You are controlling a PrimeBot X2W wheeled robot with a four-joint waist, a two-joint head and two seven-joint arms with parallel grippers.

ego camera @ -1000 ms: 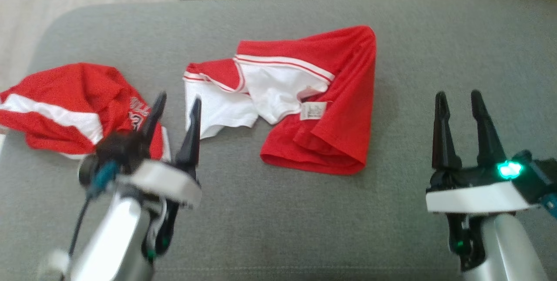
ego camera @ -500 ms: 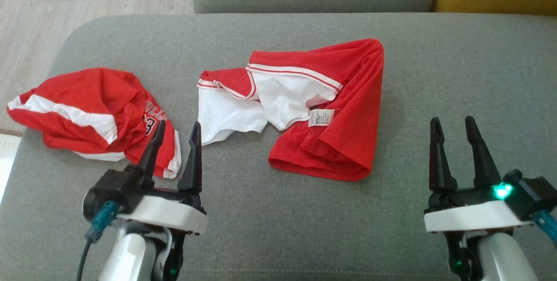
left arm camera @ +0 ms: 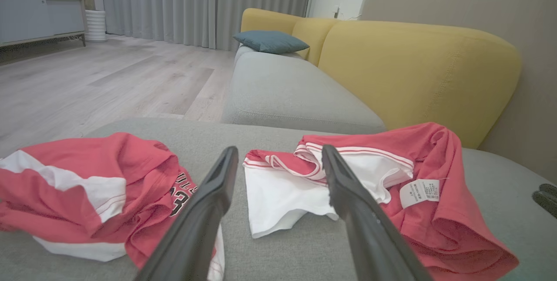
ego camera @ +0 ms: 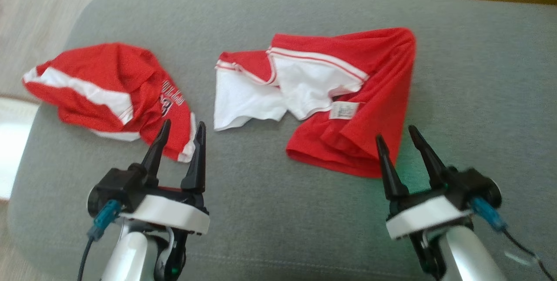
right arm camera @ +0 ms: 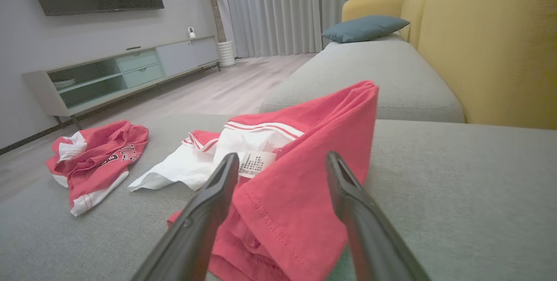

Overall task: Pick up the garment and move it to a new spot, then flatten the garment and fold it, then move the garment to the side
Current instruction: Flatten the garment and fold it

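A crumpled red and white garment (ego camera: 374,94) with a white label lies in the middle of the grey cushion (ego camera: 278,211); it also appears in the left wrist view (left arm camera: 439,215) and the right wrist view (right arm camera: 322,142). A second red garment (ego camera: 109,76) with lettering lies bunched at the left (left arm camera: 87,172) (right arm camera: 100,150). My left gripper (ego camera: 183,122) (left arm camera: 279,148) is open, its tips at the near edge of the lettered garment. My right gripper (ego camera: 395,133) (right arm camera: 281,155) is open at the near right corner of the middle garment, holding nothing.
Behind the cushion runs another grey seat (left arm camera: 287,94) with a yellow backrest (left arm camera: 413,63) and a blue pillow (left arm camera: 270,41). Wooden floor (ego camera: 35,7) lies past the cushion's left edge. A low TV cabinet (right arm camera: 113,76) stands across the room.
The head camera has shifted. My right gripper has moved left and down to the near right corner of the middle garment. The left gripper straightened and stays near the lettered garment.
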